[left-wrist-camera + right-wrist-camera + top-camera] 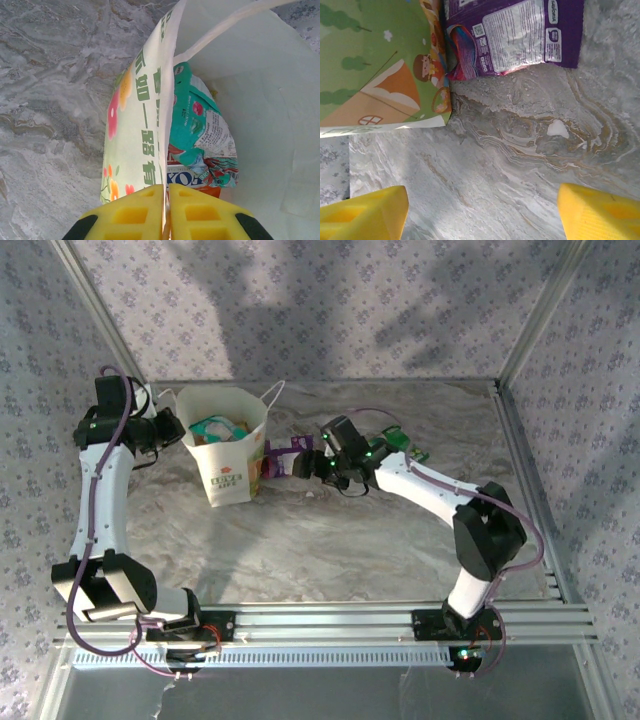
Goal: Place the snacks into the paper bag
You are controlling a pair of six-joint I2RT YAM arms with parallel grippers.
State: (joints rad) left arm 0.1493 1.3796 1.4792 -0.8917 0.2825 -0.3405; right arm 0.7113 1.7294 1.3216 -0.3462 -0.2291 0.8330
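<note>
The top camera looks down from high behind both arm bases across the marble table (330,540). The left wrist camera sits close, peering past its closed yellow fingers (130,215) into the paper bag (260,100). The right wrist camera faces the tabletop beyond its spread fingers (362,215), sharing the bag's side and the purple packet (520,35) with the top view.

L arm stood tall, bent at the elbow; left gripper (166,192) was pinched tight on the rim of the paper bag (137,115); R arm reached low & to the left; right gripper (481,202) was wide open, fingers (365,212) far apart.
</note>
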